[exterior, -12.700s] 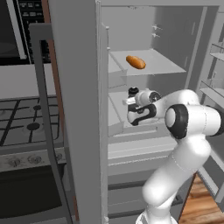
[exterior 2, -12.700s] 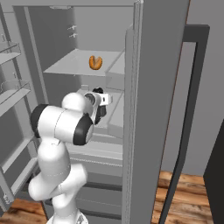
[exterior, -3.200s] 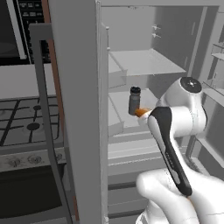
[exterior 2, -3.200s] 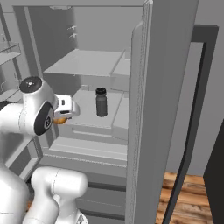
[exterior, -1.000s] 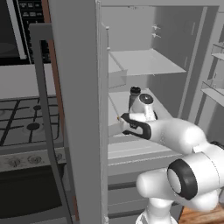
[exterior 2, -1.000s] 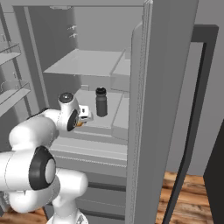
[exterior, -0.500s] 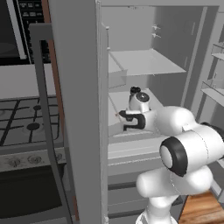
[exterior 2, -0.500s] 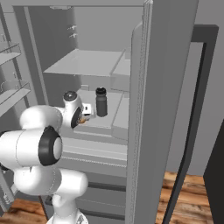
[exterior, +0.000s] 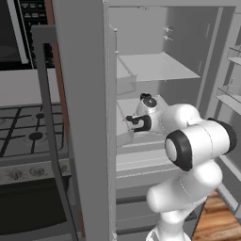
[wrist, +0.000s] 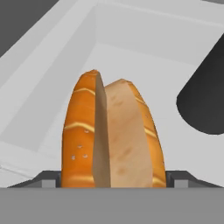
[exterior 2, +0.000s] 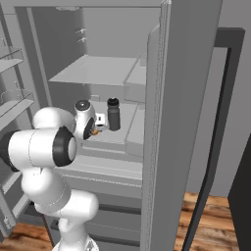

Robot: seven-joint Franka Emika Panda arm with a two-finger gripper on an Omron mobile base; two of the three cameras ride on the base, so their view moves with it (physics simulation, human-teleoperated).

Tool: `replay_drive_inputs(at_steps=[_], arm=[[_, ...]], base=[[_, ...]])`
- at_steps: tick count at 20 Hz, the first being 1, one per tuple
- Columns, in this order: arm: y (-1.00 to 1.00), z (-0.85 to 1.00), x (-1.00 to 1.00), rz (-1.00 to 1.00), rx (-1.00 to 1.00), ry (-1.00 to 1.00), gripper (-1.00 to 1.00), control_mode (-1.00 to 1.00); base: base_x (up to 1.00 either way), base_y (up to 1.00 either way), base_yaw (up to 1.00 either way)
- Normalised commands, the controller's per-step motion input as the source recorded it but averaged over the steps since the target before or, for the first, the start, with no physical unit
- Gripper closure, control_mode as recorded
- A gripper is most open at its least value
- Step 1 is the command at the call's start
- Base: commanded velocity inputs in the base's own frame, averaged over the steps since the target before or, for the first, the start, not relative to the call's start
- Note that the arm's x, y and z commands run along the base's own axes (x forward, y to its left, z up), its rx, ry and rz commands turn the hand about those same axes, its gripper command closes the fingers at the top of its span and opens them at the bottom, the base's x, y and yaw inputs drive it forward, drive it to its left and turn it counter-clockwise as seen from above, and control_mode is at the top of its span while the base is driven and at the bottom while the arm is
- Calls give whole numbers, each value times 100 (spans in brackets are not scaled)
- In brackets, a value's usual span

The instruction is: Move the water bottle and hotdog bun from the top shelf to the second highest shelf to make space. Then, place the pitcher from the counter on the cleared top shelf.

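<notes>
A: White jointed arm: how does it stand?

B: It rises from the base, bends at a bulky dark-ringed elbow and reaches level into the open grey fridge. The two-finger claw (exterior 2: 99,128) sits low over the plain light-grey second highest shelf (exterior 2: 115,135); in the left base view the claw (exterior: 127,120) points toward the fridge's left wall.

A: Claw state?

B: Spread wide, with the small orange-brown oblong hotdog bun (wrist: 112,135) standing between the two dark finger tips. In the hand view the split bun rises straight up from between them, cut face showing. Whether the fingers press on it or merely flank it, I cannot tell.

A: Bottle?

B: The small dark grey cylindrical water bottle (exterior 2: 113,114) with a black cap stands upright on the same shelf, just beside the claw, on its far side in the right base view. In the hand view its dark body (wrist: 205,100) lies past the bun.

A: Above the claw?

B: The flat light-grey top shelf (exterior: 155,67), seen as a bare board (exterior 2: 98,69).
</notes>
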Motion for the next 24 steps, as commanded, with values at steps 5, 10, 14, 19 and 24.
replay_drive_inputs(at_steps=[5,10,14,19,24], arm=[[2,-12,33,0,0,-1,100,-100],[9,-13,31,0,0,-3,-100,-100],[17,-15,20,0,0,-7,-100,-100],[17,-13,12,0,0,-9,-100,-100],[10,-5,3,0,0,-10,-100,-100]], base=[[0,0,0],[0,0,0],[0,0,0],[0,0,0],[0,0,0]])
